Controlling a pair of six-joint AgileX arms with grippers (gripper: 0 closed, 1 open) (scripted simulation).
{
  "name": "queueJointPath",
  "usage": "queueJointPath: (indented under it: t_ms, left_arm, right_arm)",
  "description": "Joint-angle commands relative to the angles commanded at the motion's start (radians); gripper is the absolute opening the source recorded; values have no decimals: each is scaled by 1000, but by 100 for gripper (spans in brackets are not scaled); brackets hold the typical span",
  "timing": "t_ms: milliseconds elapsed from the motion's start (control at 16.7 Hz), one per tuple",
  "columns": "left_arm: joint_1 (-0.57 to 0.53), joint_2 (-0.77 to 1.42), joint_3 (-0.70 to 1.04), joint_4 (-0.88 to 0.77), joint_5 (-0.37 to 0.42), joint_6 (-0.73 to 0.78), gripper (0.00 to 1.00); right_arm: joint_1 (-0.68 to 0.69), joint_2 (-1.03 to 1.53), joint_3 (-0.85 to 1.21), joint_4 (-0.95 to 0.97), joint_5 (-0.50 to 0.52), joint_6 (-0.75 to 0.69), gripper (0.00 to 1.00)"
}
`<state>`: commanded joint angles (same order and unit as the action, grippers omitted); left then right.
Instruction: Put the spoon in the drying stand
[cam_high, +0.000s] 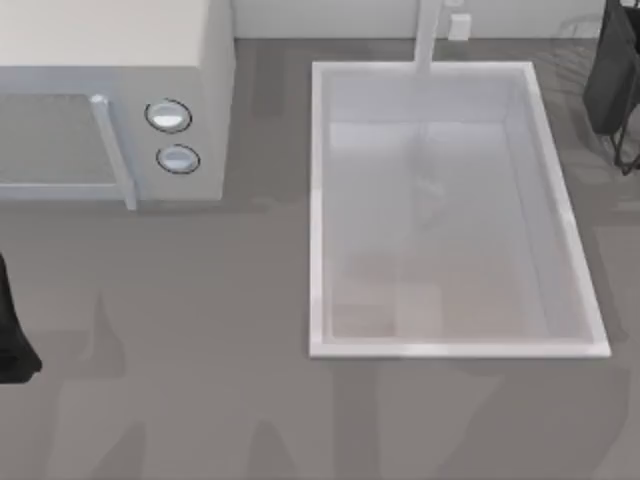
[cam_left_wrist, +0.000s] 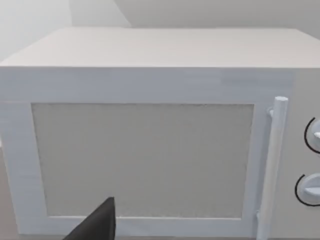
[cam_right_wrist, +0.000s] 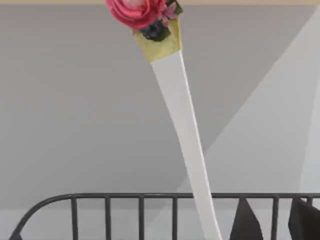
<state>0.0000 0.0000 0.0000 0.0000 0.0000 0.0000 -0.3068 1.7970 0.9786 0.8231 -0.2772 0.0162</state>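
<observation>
Parking left: left gripper (cam_high: 12, 345) at the table's left edge, grip unreadable
Microwave (cam_high: 110, 95): boxy, white, two round knobs
Sink (cam_high: 318, 210): white rectangular basin
Spoon (cam_right_wrist: 182, 120): slim cream handle, red flower-shaped end, tilted over the rack
Drying stand (cam_right_wrist: 107, 212): thin dark wires
Right gripper (cam_high: 612, 75): far right corner, grip unreadable

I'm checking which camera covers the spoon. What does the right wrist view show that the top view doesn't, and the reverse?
Right wrist view: the slim cream-white spoon with a red rounded end, standing tilted in front of the dark wire drying stand's top rail.
Top view: the big white rectangular sink, the white microwave, and the left arm parked at the table's left edge.
Both: the right arm's dark parts.
</observation>
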Motion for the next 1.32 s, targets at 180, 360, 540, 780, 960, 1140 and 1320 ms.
queueJointPath:
  t_ms: [180, 360, 540, 780, 960, 1140, 1320]
  left_arm:
    - [0, 0, 0, 0, 0, 0, 100]
    - [0, 0, 0, 0, 0, 0, 100]
    - [0, 0, 0, 0, 0, 0, 100]
    - [0, 0, 0, 0, 0, 0, 100]
    - [0, 0, 0, 0, 0, 0, 100]
    - [0, 0, 0, 0, 0, 0, 100]
    - [0, 0, 0, 0, 0, 0, 100]
  right_arm:
    - [0, 0, 0, 0, 0, 0, 0]
    - [0, 0, 0, 0, 0, 0, 15]
    - [0, 0, 0, 0, 0, 0, 38]
    - [0, 0, 0, 0, 0, 0, 68]
    - [0, 0, 0, 0, 0, 0, 90]
    - [0, 0, 0, 0, 0, 0, 100]
    - [0, 0, 0, 0, 0, 0, 100]
